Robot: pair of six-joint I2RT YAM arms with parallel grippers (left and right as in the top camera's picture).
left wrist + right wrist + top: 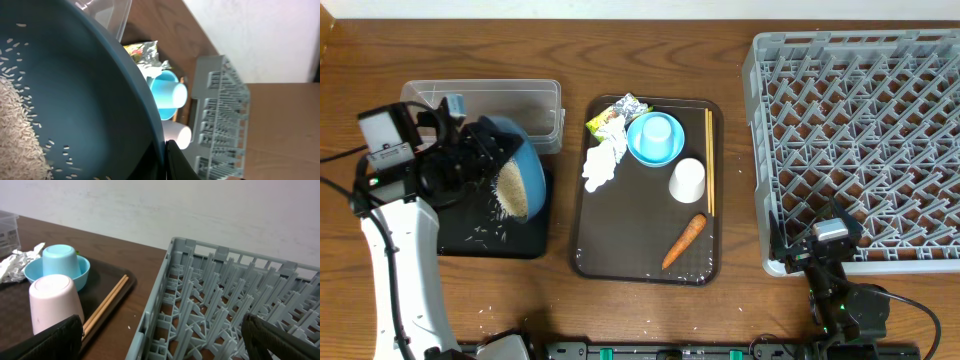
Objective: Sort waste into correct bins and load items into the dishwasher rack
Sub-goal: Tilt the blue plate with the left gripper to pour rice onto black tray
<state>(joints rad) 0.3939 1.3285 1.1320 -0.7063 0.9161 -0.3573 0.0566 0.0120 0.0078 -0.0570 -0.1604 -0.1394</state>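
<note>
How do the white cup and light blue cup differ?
The white cup stands directly on the brown tray; the light blue cup sits inside the light blue bowl. The white cup is nearer the carrot, the light blue cup nearer the wrapper. Both are upside down.

Dark blue plate (527, 160) tilts steeply over black tray (525, 243), white rice (510, 190) piled at its low edge.

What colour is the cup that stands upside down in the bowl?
The cup is light blue, like the bowl; clearest in the right wrist view.
</note>
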